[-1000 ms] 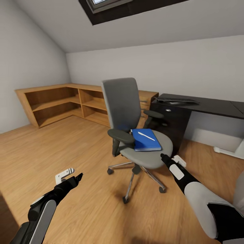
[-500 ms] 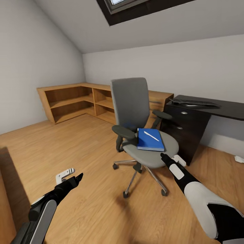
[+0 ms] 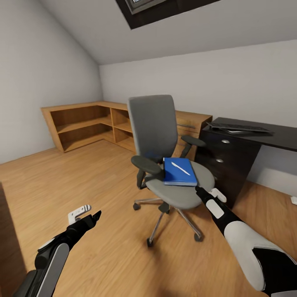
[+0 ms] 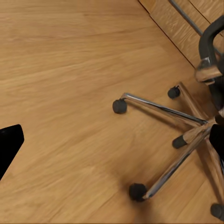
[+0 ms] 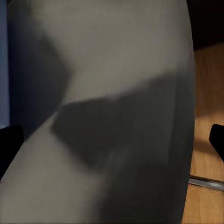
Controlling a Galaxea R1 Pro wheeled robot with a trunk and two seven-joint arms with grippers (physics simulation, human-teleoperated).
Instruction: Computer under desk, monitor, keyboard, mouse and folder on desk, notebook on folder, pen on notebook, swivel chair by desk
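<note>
The swivel chair (image 3: 153, 123) stands mid-room with its grey seat turned toward me. A bright blue folder (image 3: 183, 176) lies on the seat, and the white pen (image 3: 179, 168) rests on top of it. My right gripper (image 3: 208, 193) hovers open at the seat's front edge; its wrist view has the grey seat (image 5: 116, 70) close up. My left gripper (image 3: 85, 215) is open above the floor, left of the chair's chrome base (image 4: 179, 116). The black desk (image 3: 255, 138) stands to the right with the keyboard (image 3: 239, 127) on it. Computer, monitor, mouse and notebook are out of view.
Low wooden shelving (image 3: 82, 123) runs along the back-left corner, and a wooden chest (image 3: 194, 121) stands behind the chair. A dark piece of furniture (image 3: 6, 247) edges in at lower left. Something small and white (image 3: 293, 200) lies on the floor at the right edge.
The whole picture shifted right, then slightly back left, so the camera moved. Both arms hold the same pose. Folder and pen stay on the seat.
</note>
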